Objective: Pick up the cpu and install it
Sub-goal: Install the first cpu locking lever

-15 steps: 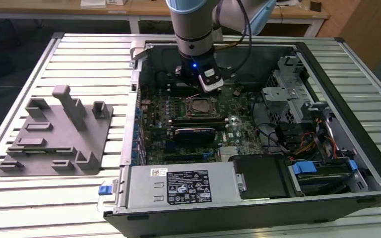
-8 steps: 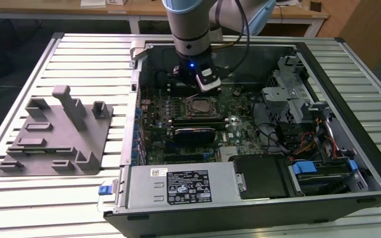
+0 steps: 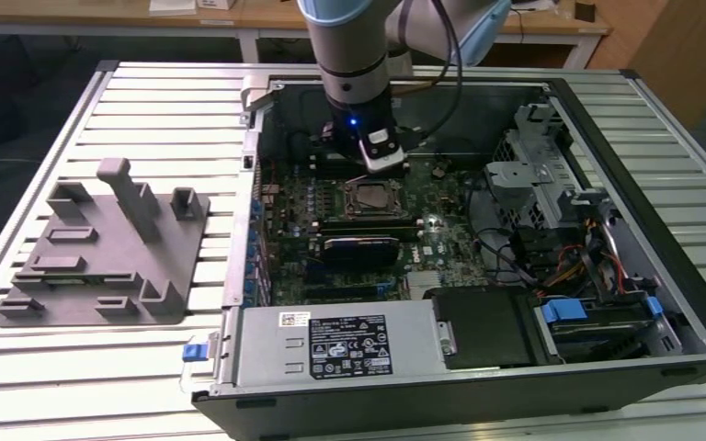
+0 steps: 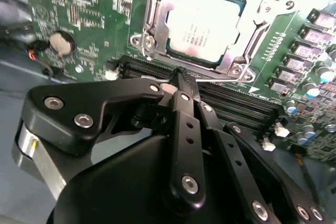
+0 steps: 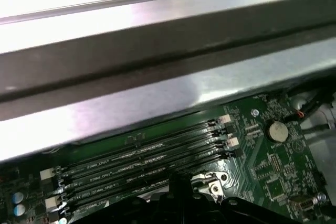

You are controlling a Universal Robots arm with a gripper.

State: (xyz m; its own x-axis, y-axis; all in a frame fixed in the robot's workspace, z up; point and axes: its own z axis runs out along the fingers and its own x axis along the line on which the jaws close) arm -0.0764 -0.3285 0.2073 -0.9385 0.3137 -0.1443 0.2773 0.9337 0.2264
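Your cpu (image 4: 210, 24) already sat in the motherboard socket (image 4: 157, 9), so the placing looked done. The hand (image 4: 181, 77) hovered just beside it, fingers pressed together and seemingly pinching nothing.

High exterior view; close wrist views sharing motherboard (image 4: 94, 19).

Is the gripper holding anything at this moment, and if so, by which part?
Nothing: the gripper is shut and empty, while the cpu lies in its socket.
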